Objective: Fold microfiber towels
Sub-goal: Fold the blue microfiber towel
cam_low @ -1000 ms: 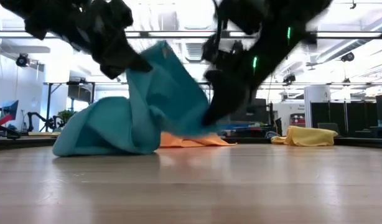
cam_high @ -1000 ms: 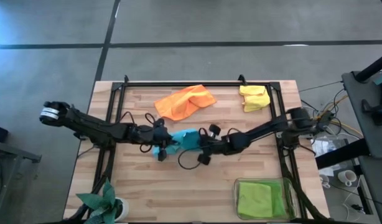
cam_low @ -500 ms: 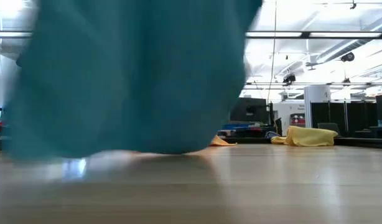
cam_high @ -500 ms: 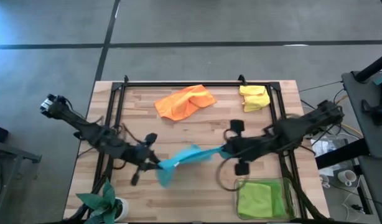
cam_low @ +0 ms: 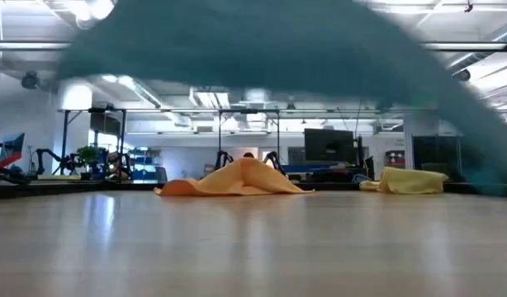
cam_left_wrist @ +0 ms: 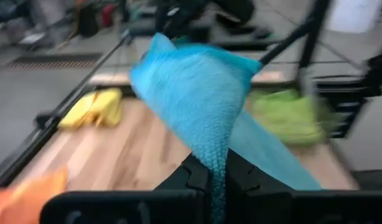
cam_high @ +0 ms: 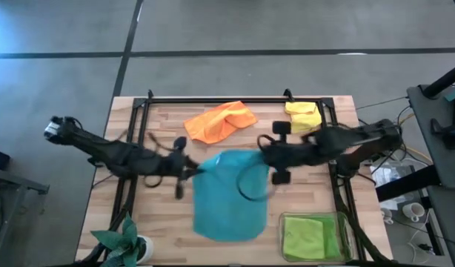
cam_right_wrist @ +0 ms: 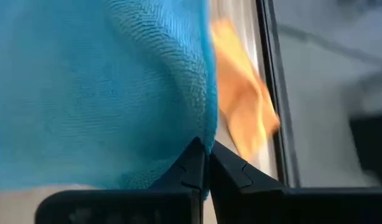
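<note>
A light blue towel (cam_high: 229,194) hangs spread out in the air over the middle of the table. In the low view it is a blurred teal band (cam_low: 262,49) well above the wood. My left gripper (cam_high: 190,170) is shut on its far left corner. My right gripper (cam_high: 263,154) is shut on its far right corner. An orange towel (cam_high: 220,121) and a yellow towel (cam_high: 302,116) lie crumpled on the table near the far edge. A yellow-green towel (cam_high: 307,236) lies in a clear tray. My left gripper pinches the towel's far left corner (cam_left_wrist: 217,163) between its two fingers, coming nearly level from the table's left. The cloth spreads away from the fingers, lifted clear of the table. My right gripper pinches the far right corner (cam_right_wrist: 206,142) between its two fingertips, slanting down from the table's right. The towel fans out from the pinch and is clear of the table.
The clear tray (cam_high: 344,239) stands at the near right corner. A small leafy plant (cam_high: 124,241) stands at the near left corner. A black frame rail (cam_high: 235,100) runs along the table's far edge and sides. Bare wood shows under the towel.
Both grippers have risen and drawn apart, then gone toward the far edge, staying shut. The blue towel was a heap on the table. It was lifted clear, pulled into a taut band between the grippers, and now billows out flat toward the near edge.
</note>
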{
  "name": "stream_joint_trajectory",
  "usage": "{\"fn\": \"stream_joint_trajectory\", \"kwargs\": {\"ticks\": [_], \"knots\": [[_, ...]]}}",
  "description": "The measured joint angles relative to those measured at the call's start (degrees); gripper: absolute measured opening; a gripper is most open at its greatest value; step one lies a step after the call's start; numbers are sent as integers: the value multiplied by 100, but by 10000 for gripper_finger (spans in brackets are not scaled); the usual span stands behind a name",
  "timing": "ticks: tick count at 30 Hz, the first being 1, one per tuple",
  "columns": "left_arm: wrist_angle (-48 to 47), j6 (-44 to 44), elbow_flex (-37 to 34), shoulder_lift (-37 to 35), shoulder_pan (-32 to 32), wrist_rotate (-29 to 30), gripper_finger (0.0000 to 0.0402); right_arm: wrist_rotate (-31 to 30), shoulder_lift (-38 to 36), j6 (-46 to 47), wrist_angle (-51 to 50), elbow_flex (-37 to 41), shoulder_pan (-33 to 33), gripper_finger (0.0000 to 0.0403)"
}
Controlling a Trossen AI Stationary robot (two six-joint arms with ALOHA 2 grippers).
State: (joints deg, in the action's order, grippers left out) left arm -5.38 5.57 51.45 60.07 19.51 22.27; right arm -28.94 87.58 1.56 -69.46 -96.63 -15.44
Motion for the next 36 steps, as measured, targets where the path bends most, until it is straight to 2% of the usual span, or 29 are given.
{"fn": "stream_joint_trajectory", "kwargs": {"ticks": [7,12,15,19,21,26,29,33,36], "knots": [[1603,136,-2078,96,-1512,-660,0,185,250,-781,1683,2097,1256,9],[2345,-308,-2791,416,-1894,-1075,0,45,359,-1305,2336,2707,1593,9],[2434,-549,-2834,738,-1870,-1340,0,-36,310,-1334,2446,2744,1551,9],[2436,-869,-2697,1182,-1700,-2099,0,851,317,-860,2490,2760,1178,9],[2343,-1129,-2655,1313,-1591,-2193,0,1130,436,-555,2680,2794,945,9],[1464,-1253,-2525,1319,-1550,-2187,0,1172,1036,-174,2994,2829,443,9],[1015,-1253,-2513,1302,-1545,-2249,0,1430,1440,-139,2940,2763,271,8],[983,-1194,-2508,1299,-1487,-2978,0,1458,1789,-68,2916,2703,122,8],[989,-1190,-2508,1300,-1418,-3059,0,1451,1904,-94,2931,2665,72,9]]}}
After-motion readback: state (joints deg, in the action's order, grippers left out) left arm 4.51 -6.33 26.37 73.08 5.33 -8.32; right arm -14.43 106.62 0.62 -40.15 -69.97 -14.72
